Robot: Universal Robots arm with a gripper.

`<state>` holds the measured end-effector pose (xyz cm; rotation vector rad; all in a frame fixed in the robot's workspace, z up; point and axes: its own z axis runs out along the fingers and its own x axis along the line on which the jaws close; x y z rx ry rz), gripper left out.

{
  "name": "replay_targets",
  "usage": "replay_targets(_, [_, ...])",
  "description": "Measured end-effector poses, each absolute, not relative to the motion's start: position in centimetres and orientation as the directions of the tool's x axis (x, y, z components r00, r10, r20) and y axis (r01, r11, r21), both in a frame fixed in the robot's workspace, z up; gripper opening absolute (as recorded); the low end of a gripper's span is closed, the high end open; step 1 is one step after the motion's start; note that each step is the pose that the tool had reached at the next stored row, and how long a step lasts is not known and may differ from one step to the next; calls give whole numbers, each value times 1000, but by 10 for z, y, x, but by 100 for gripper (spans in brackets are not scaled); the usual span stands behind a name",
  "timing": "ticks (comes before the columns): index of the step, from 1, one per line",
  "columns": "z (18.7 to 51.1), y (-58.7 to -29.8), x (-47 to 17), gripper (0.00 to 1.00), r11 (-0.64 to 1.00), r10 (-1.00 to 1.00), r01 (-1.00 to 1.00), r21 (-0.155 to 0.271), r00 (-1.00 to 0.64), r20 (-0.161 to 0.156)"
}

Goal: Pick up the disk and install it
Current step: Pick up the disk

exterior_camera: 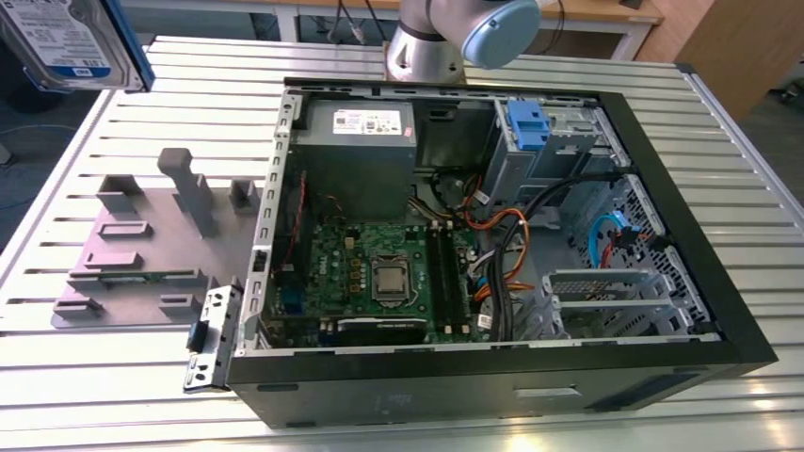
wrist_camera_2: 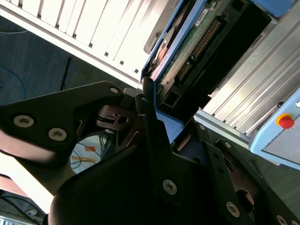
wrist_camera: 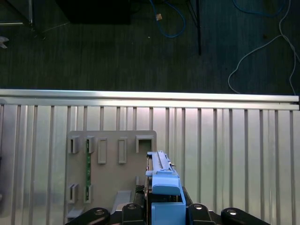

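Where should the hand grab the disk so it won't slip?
At one end, on the blue frame, squeezing the two wide flat faces. The disk is thin and flat, so a grip closes easily across it, coming from the end. The hand seems to hold it that way now.

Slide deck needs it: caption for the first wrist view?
End effector grips the disk edge-on, grey fixture plate and slatted table beyond.

We see the disk [exterior_camera: 66, 40] up in the air at the exterior view's upper left, tilted, with its silver face and white-and-blue label toward us and the blue carrier round its edges. In the second wrist view its green circuit-board side shows, and the end effector [wrist_camera_2: 171, 127] is clamped on the carrier.
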<state>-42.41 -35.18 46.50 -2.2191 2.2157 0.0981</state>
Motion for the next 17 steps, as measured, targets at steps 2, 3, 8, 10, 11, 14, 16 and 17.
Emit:
replay_targets(2, [465, -352, -424, 37, -2, -999, -999, 41, 1, -47])
replay_targets(3, [466, -352, -424, 37, -3, -999, -999, 41, 1, -47])
replay_targets(8, [467, -352, -424, 37, -3, -999, -999, 41, 1, -47])
replay_targets(10, [467, -352, -424, 37, -2, -999, -999, 41, 1, -47])
replay_targets(11, [467, -352, -424, 37, -3, -999, -999, 41, 1, -47])
replay_targets(14, [468, -352, -424, 37, -3, -999, -999, 41, 1, -47])
replay_targets(16, [469, -352, -424, 37, -3, -999, -999, 41, 1, -47])
replay_targets(17, [469, -352, -424, 37, -3, -999, -999, 41, 1, -47])
